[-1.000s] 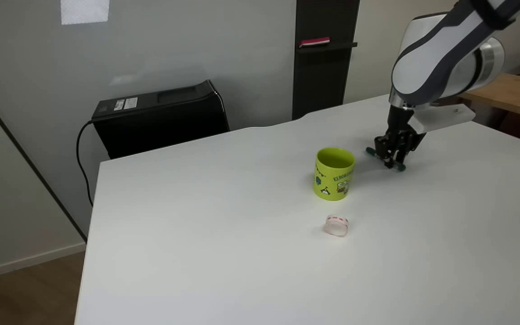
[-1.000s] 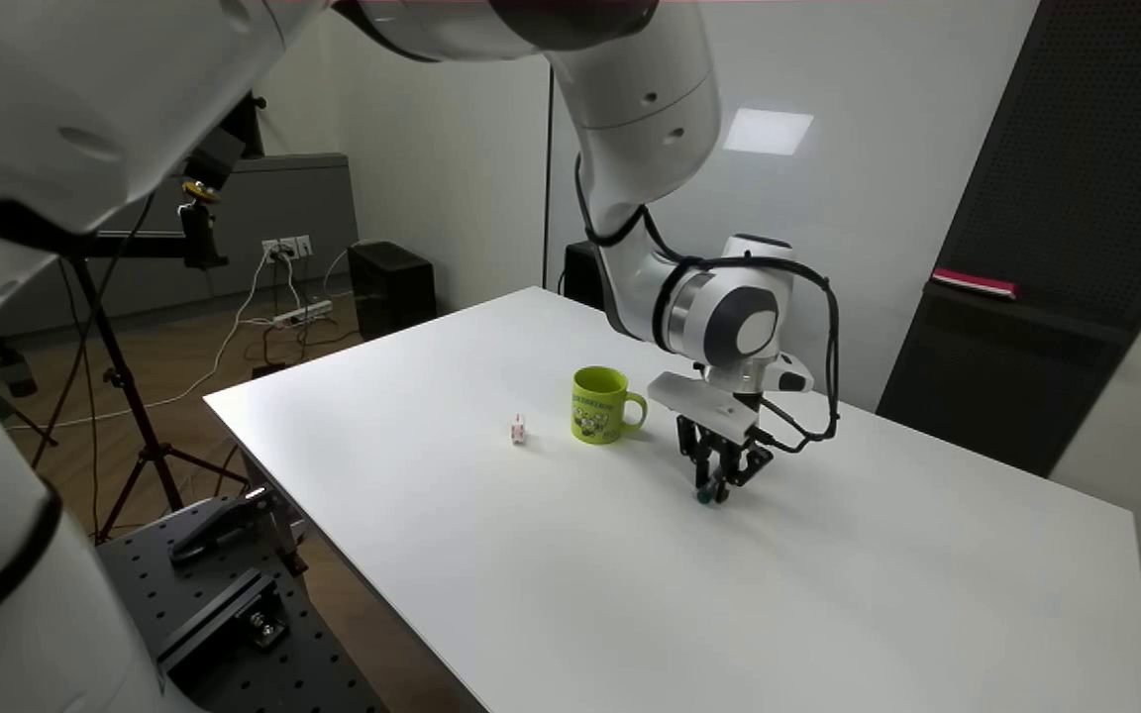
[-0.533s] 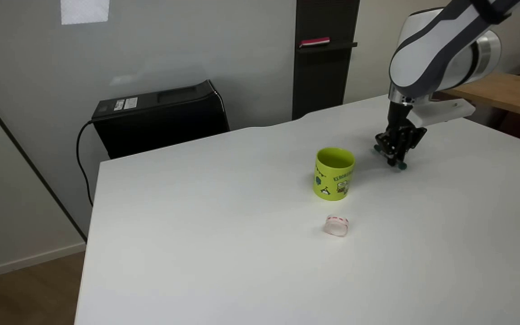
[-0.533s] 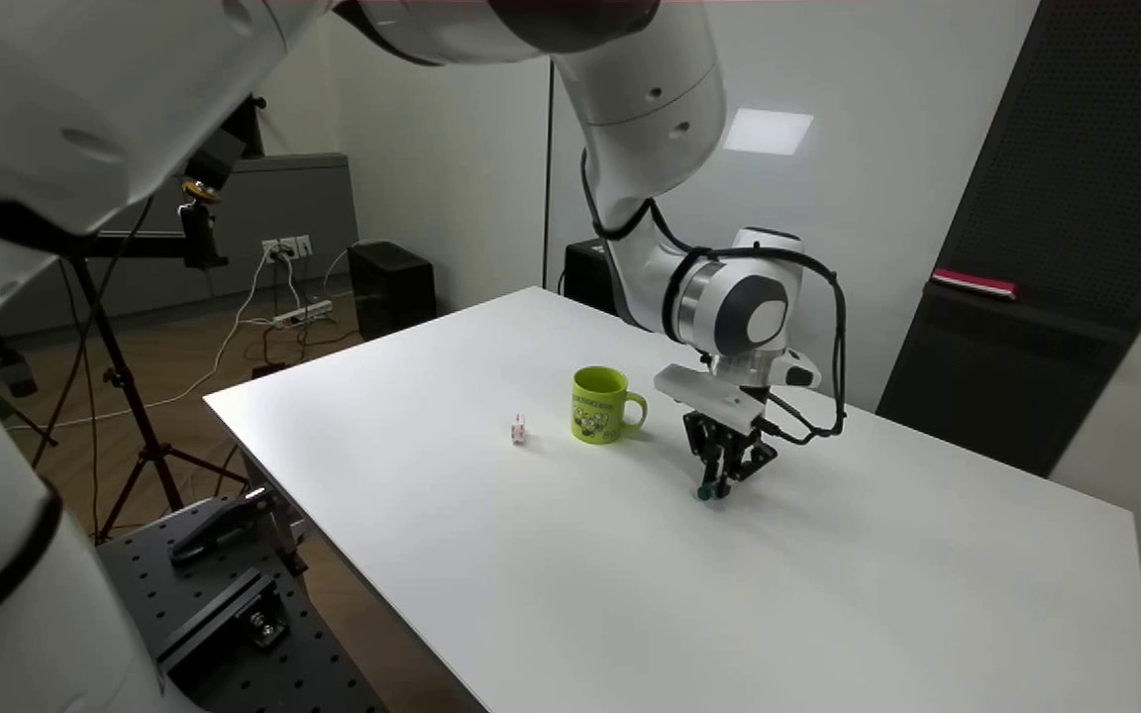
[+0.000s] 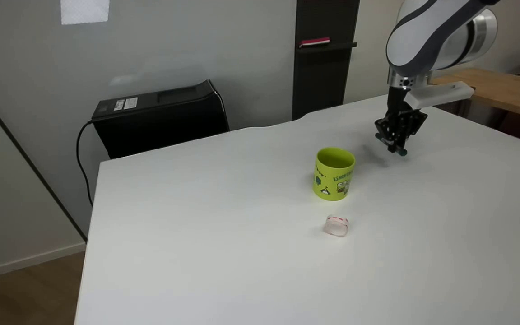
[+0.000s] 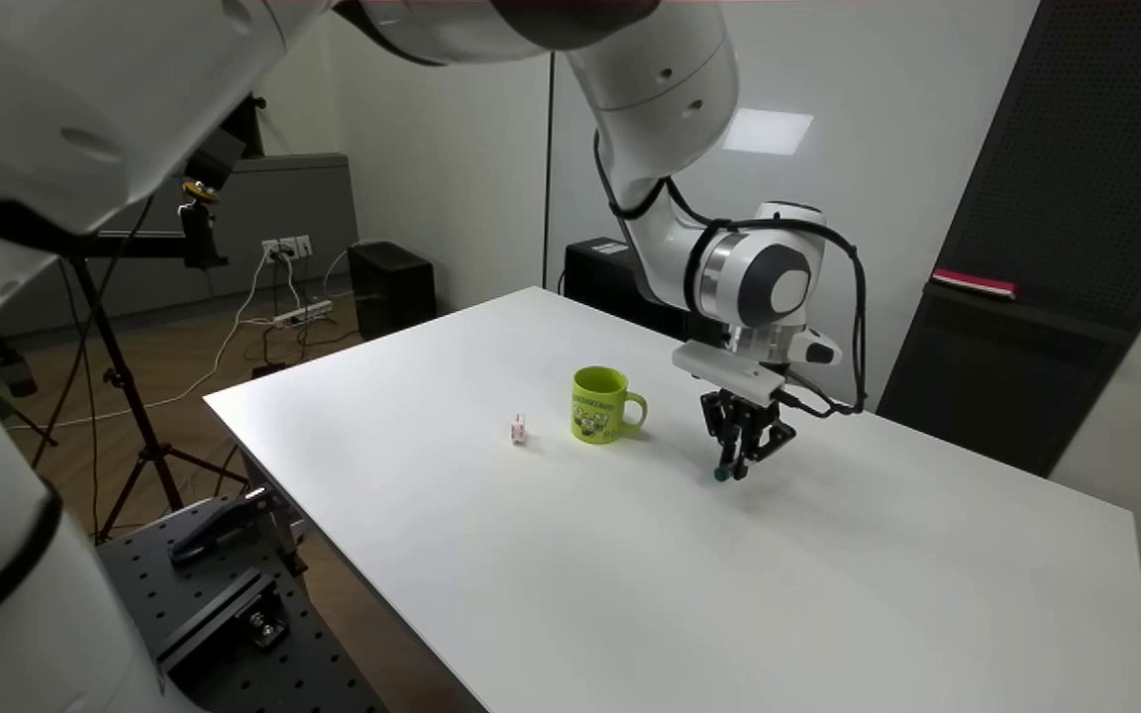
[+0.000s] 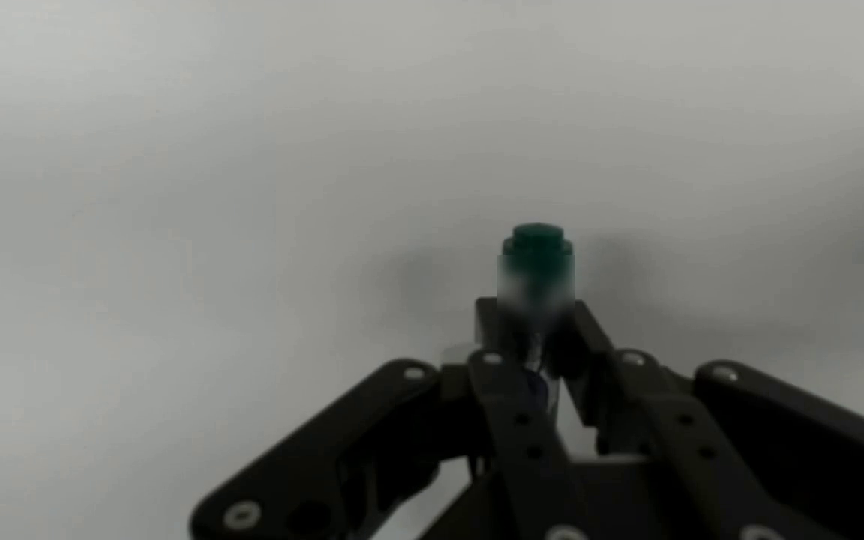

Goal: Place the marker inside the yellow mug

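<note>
The marker is a thin whitish stick with a green end [image 5: 402, 153]. My gripper [image 5: 394, 145] is shut on it near its middle and holds it above the table. In the wrist view the marker's green end [image 7: 538, 251] sticks out past the fingertips, and the rest is partly hidden between the fingers. The green end also shows in an exterior view [image 6: 722, 474]. The yellow mug [image 5: 333, 180] stands upright on the table, apart from the gripper. Its handle shows in an exterior view [image 6: 636, 411], on the side facing the gripper. The mug is out of the wrist view.
A small clear whitish object [image 5: 336, 226] with red marks lies near the mug; it shows in both exterior views [image 6: 518, 429]. The white table [image 5: 197, 253] ends at a back edge near the wall. A black box [image 5: 160, 119] stands behind that edge.
My gripper has risen off the table with the marker in it and shifted slightly away from the mug. The marker's shadow now lies apart from it. The mug and whitish object have not moved.
</note>
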{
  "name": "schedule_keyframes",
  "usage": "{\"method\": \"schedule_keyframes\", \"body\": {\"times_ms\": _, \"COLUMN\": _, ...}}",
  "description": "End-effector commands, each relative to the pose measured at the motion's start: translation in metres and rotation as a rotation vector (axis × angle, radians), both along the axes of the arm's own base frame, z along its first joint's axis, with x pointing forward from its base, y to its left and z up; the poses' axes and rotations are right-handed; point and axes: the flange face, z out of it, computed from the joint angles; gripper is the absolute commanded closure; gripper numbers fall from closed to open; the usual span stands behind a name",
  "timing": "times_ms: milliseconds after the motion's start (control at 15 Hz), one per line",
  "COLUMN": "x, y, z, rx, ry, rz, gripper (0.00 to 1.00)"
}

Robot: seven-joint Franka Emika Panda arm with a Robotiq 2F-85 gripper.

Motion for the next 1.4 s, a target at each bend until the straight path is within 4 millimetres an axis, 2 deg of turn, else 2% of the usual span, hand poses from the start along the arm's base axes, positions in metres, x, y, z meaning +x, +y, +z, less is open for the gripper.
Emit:
{"method": "schedule_keyframes", "body": {"times_ms": 0, "x": 0.009, "y": -0.002, "z": 0.026, "rx": 0.006, "ry": -0.002, "rz": -0.061, "gripper": 0.97}}
{"method": "schedule_keyframes", "body": {"times_ms": 267, "x": 0.014, "y": 0.001, "z": 0.046, "rx": 0.019, "ry": -0.015, "rz": -0.086, "gripper": 0.97}}
{"method": "schedule_keyframes", "body": {"times_ms": 533, "x": 0.016, "y": 0.002, "z": 0.056, "rx": 0.044, "ry": -0.025, "rz": -0.093, "gripper": 0.97}}
{"method": "schedule_keyframes", "body": {"times_ms": 1133, "x": 0.017, "y": 0.005, "z": 0.058, "rx": 0.073, "ry": -0.026, "rz": -0.081, "gripper": 0.97}}
{"method": "schedule_keyframes", "body": {"times_ms": 1200, "x": 0.016, "y": 0.035, "z": 0.084, "rx": 0.094, "ry": -0.026, "rz": -0.071, "gripper": 0.97}}
{"method": "schedule_keyframes", "body": {"times_ms": 1333, "x": 0.019, "y": 0.052, "z": 0.088, "rx": 0.097, "ry": -0.032, "rz": -0.06, "gripper": 0.97}}
